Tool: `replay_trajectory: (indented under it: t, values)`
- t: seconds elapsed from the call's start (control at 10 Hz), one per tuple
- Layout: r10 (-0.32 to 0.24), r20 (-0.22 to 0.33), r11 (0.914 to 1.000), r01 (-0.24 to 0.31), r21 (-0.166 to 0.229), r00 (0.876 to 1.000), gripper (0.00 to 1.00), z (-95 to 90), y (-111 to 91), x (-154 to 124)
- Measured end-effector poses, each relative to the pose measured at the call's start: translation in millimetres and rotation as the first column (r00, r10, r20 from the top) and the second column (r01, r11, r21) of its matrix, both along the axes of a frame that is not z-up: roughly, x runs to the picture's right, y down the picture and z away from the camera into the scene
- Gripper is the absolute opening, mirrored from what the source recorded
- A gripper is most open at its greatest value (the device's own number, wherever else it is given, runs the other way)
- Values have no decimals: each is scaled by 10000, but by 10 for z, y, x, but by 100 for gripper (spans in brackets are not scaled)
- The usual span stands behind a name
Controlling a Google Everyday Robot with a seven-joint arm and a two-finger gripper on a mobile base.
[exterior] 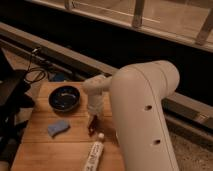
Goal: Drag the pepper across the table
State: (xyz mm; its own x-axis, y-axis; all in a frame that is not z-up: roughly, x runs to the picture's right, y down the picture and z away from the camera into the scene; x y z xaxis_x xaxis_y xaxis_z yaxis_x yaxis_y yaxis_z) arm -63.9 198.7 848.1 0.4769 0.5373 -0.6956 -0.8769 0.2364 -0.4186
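Observation:
The pepper [91, 127] is a small dark red-brown chili lying on the light wooden table [45, 147], just right of the table's middle. My gripper [93, 118] points straight down from the white arm and sits right over the pepper's upper end. The big white arm fills the right half of the camera view and hides the table's right side.
A dark blue bowl [64, 97] stands at the back left of the table. A blue curved sponge [58, 128] lies left of the pepper. A white tube with a cap [93, 154] lies near the front edge. Black equipment and cables [15, 95] stand to the left.

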Motion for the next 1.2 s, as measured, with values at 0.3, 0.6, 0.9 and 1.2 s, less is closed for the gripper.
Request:
replay_trajectory:
  t: [0.3, 0.6, 0.9, 1.2]
  values:
    - [-173, -28, 9998, 173, 72, 9998, 18, -1, 27, -37]
    - [-208, 187, 9997, 206, 90, 9996, 0, -40, 25, -86]
    - [-132, 1577, 9998, 111, 140, 9874, 0, -339, -84, -339]
    - [-163, 2382, 9998, 126, 169, 9711, 0, -498, -122, -504]
